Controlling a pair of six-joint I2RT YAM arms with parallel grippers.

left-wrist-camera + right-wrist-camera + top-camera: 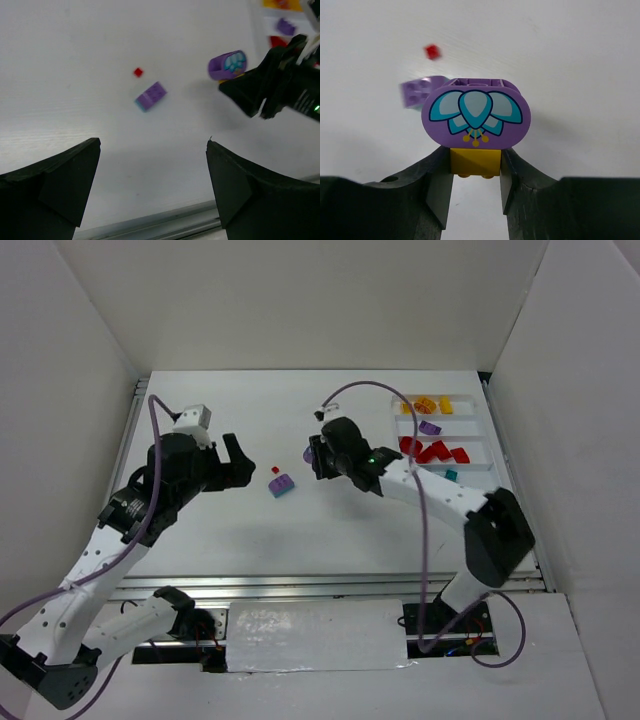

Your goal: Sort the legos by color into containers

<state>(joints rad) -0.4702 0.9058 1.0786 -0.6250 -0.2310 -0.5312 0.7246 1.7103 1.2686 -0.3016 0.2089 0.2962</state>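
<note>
My right gripper [476, 165] is shut on a yellow brick [475, 161] that carries a rounded purple brick with a teal flower print [476, 117]; the pair also shows in the left wrist view [227, 65] and the top view [312, 453], held above the table. A purple-and-teal brick [281, 484] and a tiny red brick [275, 469] lie on the table; both show in the left wrist view, purple [151, 96] and red [138, 72]. My left gripper [236, 462] is open and empty, left of these bricks. The white tray [478, 430] at the right holds orange, purple, red and teal bricks.
White walls enclose the table on three sides. A metal rail [330, 585] runs along the near edge. A purple cable [352, 388] loops above the right arm.
</note>
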